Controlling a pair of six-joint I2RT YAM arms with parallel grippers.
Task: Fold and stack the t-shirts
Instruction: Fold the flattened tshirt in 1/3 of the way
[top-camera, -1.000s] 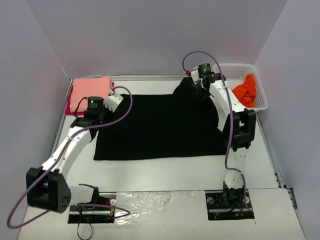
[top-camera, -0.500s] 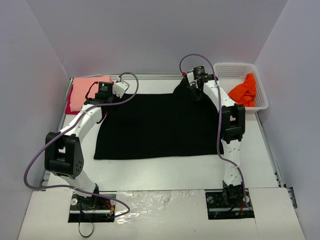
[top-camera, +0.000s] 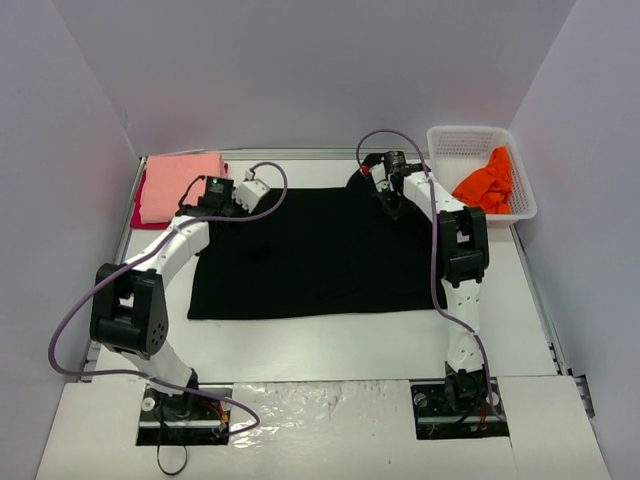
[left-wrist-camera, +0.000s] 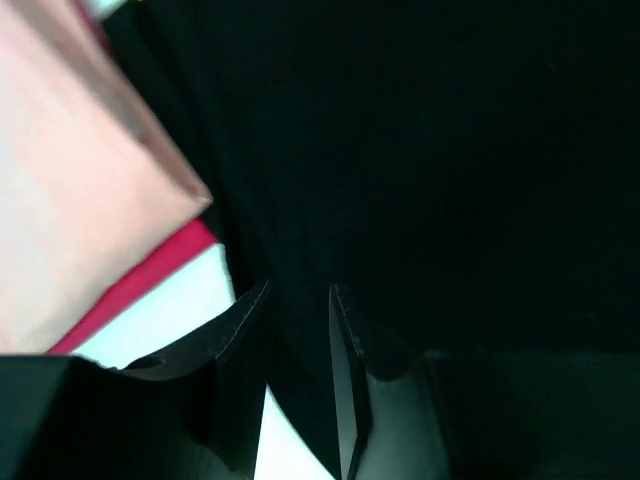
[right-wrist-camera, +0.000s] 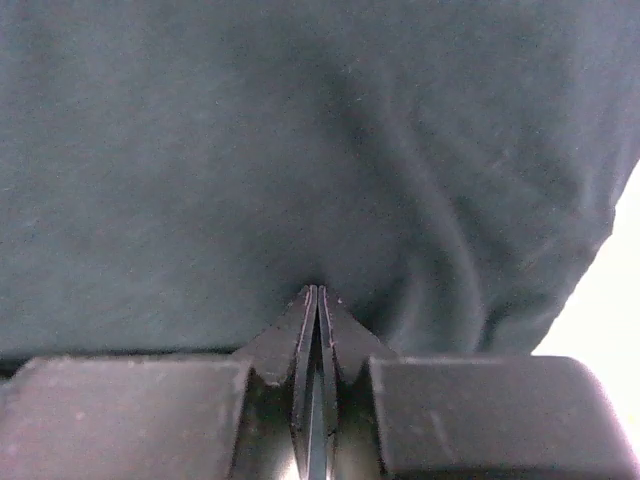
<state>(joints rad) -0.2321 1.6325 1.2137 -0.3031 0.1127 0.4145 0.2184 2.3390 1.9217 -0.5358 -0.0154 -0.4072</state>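
A large black t-shirt (top-camera: 320, 250) lies spread flat across the middle of the table. My left gripper (top-camera: 256, 190) is low at its far left corner. In the left wrist view that gripper (left-wrist-camera: 299, 288) is open by a narrow gap, with the black cloth's (left-wrist-camera: 430, 150) edge running between the jaws. My right gripper (top-camera: 386, 196) is at the far right corner, shut (right-wrist-camera: 317, 291) on a pinch of the black cloth (right-wrist-camera: 300, 150), which puckers around the tips. A folded salmon-pink t-shirt (top-camera: 180, 180) lies on a red one (top-camera: 137, 212) at the far left. An orange t-shirt (top-camera: 487, 185) sits crumpled in the basket.
The white mesh basket (top-camera: 470, 135) stands at the far right corner against the wall. The pink (left-wrist-camera: 70, 170) and red (left-wrist-camera: 140, 285) shirts lie close to the left gripper's left side. Bare white table (top-camera: 330, 345) runs along the near side of the black shirt.
My left gripper stayed at the shirt's far left corner. The right gripper closed on the cloth and shifted slightly left.
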